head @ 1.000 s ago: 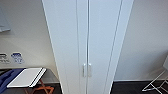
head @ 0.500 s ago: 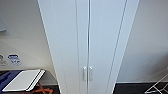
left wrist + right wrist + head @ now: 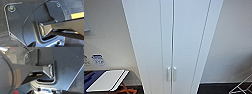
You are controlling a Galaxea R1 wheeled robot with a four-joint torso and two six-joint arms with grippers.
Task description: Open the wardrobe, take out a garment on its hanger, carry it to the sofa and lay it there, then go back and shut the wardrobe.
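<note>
pale wall [image 3: 106, 37], dark floor [image 3: 214, 88], white tray [image 3: 106, 80].

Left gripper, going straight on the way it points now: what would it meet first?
Probably the robot's own dark plate, which lies straight ahead of the left gripper. Dark floor shows around the plate. Depth is unclear.

The whole head view shifts slightly with the camera: the wardrobe [image 3: 171, 45] fills a little more of it, its handles [image 3: 171, 74] sit marginally lower, and its doors show no move
</note>
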